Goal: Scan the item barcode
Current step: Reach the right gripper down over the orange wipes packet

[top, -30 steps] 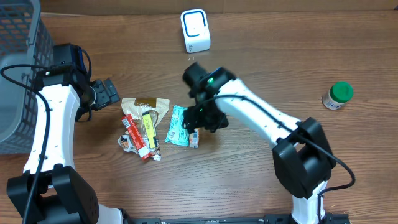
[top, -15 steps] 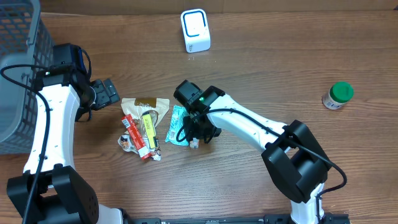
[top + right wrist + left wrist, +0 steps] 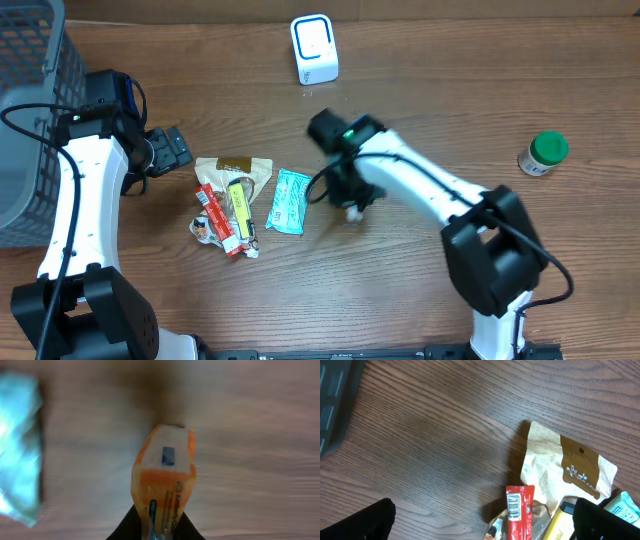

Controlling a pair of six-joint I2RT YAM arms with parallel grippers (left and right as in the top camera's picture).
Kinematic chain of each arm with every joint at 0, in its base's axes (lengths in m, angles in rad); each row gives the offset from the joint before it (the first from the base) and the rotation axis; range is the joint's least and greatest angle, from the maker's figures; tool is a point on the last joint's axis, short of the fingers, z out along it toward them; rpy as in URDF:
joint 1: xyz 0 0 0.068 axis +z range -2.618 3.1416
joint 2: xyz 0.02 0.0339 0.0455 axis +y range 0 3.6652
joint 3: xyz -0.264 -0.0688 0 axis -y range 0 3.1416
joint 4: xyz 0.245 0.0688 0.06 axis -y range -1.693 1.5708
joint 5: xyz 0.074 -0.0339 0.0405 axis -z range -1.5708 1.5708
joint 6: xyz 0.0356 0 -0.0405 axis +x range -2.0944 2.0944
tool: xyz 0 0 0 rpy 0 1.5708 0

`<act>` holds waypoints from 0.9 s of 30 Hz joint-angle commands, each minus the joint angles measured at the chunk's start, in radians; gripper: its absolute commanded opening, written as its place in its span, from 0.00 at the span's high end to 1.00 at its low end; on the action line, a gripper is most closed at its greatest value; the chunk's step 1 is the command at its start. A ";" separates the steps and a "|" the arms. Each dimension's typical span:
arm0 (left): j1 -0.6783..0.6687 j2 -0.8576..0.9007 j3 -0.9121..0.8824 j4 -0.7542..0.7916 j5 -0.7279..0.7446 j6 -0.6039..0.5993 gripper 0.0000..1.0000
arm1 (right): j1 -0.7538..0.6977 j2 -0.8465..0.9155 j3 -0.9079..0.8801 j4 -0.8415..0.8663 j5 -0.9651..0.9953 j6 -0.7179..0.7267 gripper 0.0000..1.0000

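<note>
Orange packet (image 3: 165,480) pinched in right gripper (image 3: 159,521), white scanner box (image 3: 314,48) not yet reached

Orange packet sits mid-frame in the overhead view, near the teal packet (image 3: 288,201) and to its right. It is tucked under the right wrist, so only a pale sliver shows there. Right wrist view is clearer. Jaws are closed on the packet's lower end and the packet sticks up the frame from between them. It shows an orange-and-white face with a small blue square and some print. No barcode readable on that face, view is blurred. Can't tell if the packet is clear of the table (image 3: 450,90) or touching it.

Left gripper (image 3: 172,150) is at the left of the overhead frame, jaws wide apart, holding nothing. It hangs above bare wood beside the brown pouch (image 3: 560,467) and red bar (image 3: 519,510), near the grey basket (image 3: 30,120). Yellow stick (image 3: 240,203) lies in the same pile. Green-capped bottle (image 3: 543,153) stands at far right, well apart from everything.

Step, as I read it: the grasp is made and moving the packet right and setting it down on the table comes next. Scanner box stands at top centre, well apart from the packet.

The scan later calls for:
- lifting the packet clear and taking it up the frame toward the box
- turning the wrist so the barcode side faces the scanner's front
- maybe a roll or two to find the barcode, since its side isn't visible

Grip is on one end only, so the thin packet may flop or slip; the pinch needs to hold firm through the turn
</note>
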 commanded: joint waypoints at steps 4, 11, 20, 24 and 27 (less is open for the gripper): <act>-0.001 -0.003 0.019 0.000 0.003 0.019 0.00 | -0.068 -0.055 0.010 -0.029 0.249 -0.021 0.85; -0.001 -0.003 0.019 0.000 0.004 0.019 0.00 | -0.033 -0.055 -0.090 0.048 0.337 -0.021 0.85; -0.001 -0.003 0.019 0.000 0.004 0.019 0.00 | -0.007 -0.055 -0.155 0.170 0.219 -0.022 0.62; -0.001 -0.003 0.019 0.000 0.004 0.019 0.00 | -0.008 -0.056 -0.144 0.189 0.165 -0.045 0.59; -0.001 -0.003 0.019 0.000 0.004 0.019 0.00 | -0.008 -0.056 -0.120 0.176 0.157 -0.047 0.57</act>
